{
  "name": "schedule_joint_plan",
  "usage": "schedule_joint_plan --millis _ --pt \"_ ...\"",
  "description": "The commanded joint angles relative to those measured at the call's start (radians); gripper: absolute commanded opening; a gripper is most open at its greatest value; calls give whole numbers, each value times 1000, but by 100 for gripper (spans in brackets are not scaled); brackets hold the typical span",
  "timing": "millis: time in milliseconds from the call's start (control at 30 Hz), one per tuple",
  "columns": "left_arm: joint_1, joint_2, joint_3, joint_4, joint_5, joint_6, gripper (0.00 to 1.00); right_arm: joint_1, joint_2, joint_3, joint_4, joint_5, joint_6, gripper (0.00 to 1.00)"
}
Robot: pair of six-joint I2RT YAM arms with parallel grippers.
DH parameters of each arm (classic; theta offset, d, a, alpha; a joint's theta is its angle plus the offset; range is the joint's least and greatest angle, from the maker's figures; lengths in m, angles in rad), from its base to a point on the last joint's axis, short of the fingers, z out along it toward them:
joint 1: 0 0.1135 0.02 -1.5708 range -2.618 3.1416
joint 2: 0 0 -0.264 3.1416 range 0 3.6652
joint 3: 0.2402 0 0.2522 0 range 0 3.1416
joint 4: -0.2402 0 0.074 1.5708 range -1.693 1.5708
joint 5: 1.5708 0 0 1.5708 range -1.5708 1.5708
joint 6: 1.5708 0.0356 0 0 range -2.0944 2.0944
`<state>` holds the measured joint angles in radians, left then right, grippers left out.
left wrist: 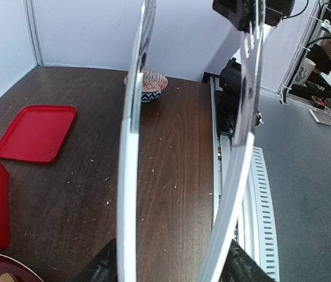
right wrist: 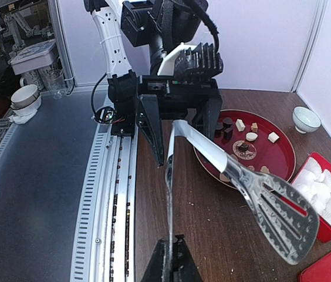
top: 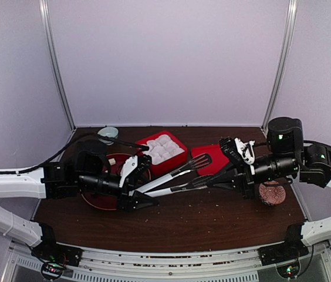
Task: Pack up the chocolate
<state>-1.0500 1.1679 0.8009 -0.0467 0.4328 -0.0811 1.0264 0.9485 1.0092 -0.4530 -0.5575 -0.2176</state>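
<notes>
Dark wood table [top: 212, 217], pale walls all round. Chocolate [right wrist: 251, 136] is sitting on the round red plate [right wrist: 278, 156] over on the near left, under the left arm. Right gripper [right wrist: 170, 258] is pinched tight on one arm of the metal tongs [right wrist: 271, 205]. Left gripper [top: 148, 187] straddles their handle end with its jaws partly spread, and honestly I can't tell if it's squeezing.

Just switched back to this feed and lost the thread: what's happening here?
The right gripper is shut on one arm of the metal tongs, while the left gripper brackets their handle end; whether it grips yet is unclear. The chocolate sits on the round red plate, and no piece shows in the red box of white cups.
</notes>
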Motion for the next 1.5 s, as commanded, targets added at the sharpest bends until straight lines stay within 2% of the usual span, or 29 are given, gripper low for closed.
schedule_joint_plan --millis 0,100,267,600,733,1100,1167,1300,1400,1467 --pt "-3 -10 -26 48 -32 1 54 6 -25 16 68 -21 9 0" --pt "-4 -23 -26 65 -32 2 46 7 -24 11 79 -26 13 0" --pt "-3 -33 -27 102 -13 -14 39 7 -22 4 95 -30 19 0" --pt "-4 -35 -11 165 53 -34 49 7 -18 -10 108 -33 19 0" --pt "-4 -41 -24 200 62 -50 49 6 -23 -14 106 -28 17 0" --pt "-4 -48 -19 166 37 -56 28 6 -40 -34 126 -6 26 0" --pt "-2 -60 -13 142 11 -57 25 7 -44 -48 145 13 30 5" --pt "0 -77 -11 100 -51 -77 23 3 -50 -74 174 110 42 35" --pt "14 -89 -17 80 -74 -108 23 -5 -62 -73 168 192 50 51" --pt "34 -96 -25 60 -90 -135 23 -16 -90 -87 196 235 68 58"
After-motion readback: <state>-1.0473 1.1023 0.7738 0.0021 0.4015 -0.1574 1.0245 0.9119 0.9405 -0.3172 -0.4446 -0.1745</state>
